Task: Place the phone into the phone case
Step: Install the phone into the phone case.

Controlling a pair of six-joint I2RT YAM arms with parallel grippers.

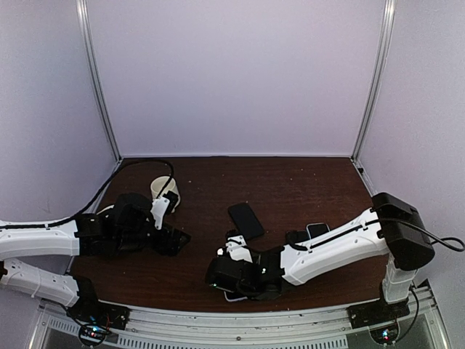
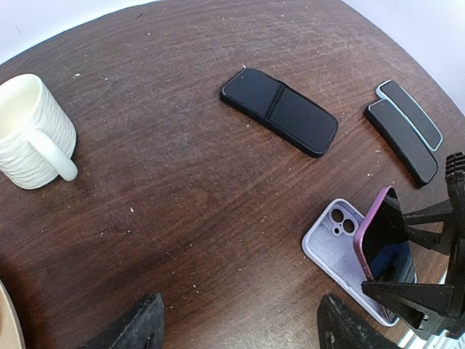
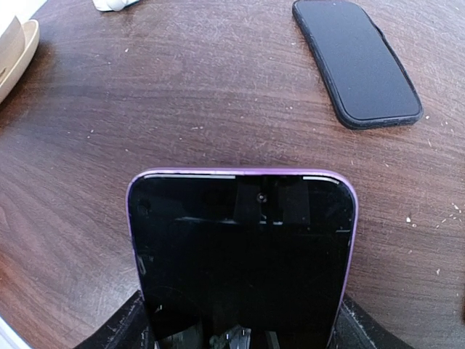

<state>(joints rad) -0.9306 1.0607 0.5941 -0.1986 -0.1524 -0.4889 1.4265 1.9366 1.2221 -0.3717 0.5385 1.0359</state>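
A purple phone (image 2: 383,240) with a dark screen is held tilted, its top end raised, over a lilac phone case (image 2: 330,243) that lies open-side up on the table. My right gripper (image 3: 243,338) is shut on the phone's (image 3: 243,254) lower sides; the case is hidden under it in the right wrist view. In the top view the right gripper (image 1: 231,276) is near the front edge, and a pale edge of the case (image 1: 234,296) shows below it. My left gripper (image 2: 240,334) is open and empty, just left of the case; it also shows in the top view (image 1: 174,240).
A black cased phone (image 2: 280,110) lies mid-table, seen also in the top view (image 1: 245,219) and the right wrist view (image 3: 356,62). Two slim dark phones (image 2: 403,131) lie to the right. A white ribbed mug (image 2: 33,131) stands far left. A pale bowl rim (image 3: 14,51) shows at the edge.
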